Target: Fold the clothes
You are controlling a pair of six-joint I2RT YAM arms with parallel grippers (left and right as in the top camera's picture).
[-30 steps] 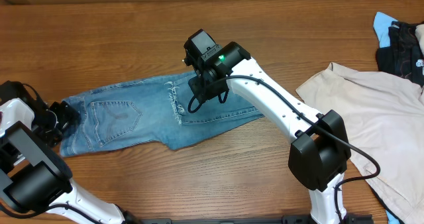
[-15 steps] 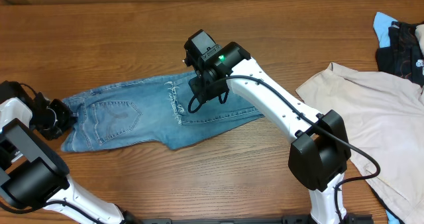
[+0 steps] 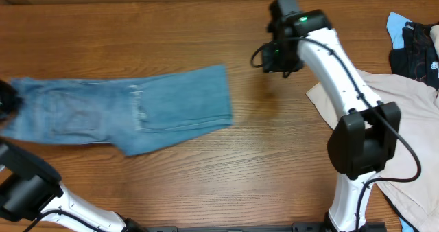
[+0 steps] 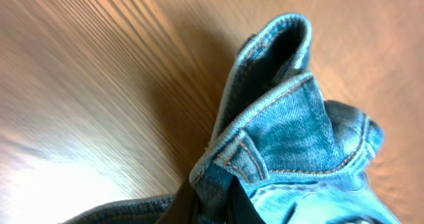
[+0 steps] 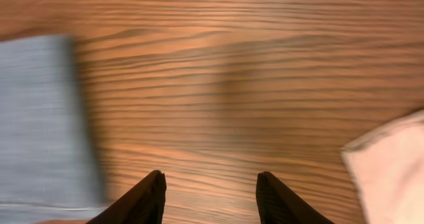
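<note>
The clothes, light-blue jeans (image 3: 137,108), stretch across the left half of the table, their left end lifted off it by my left gripper, folded edge towards the centre. My left gripper (image 3: 5,103) is at the far left edge of the overhead view. The left wrist view shows the left gripper (image 4: 215,201) shut on the waistband of the jeans (image 4: 291,138), which bunches up above the fingers. My right gripper (image 3: 273,53) hovers open over bare wood, right of the jeans and apart from them. In the right wrist view the right gripper (image 5: 211,197) holds nothing, and the jeans (image 5: 40,118) are a blur at the left.
A beige garment (image 3: 384,115) is spread at the right, its corner (image 5: 391,164) near my right fingers. A pile of dark and blue clothes (image 3: 415,43) sits at the back right corner. Bare wood lies between the jeans and the beige garment.
My left gripper shut on the waistband and moved left, dragging the jeans with it. The right gripper left the jeans and moved right and back.
</note>
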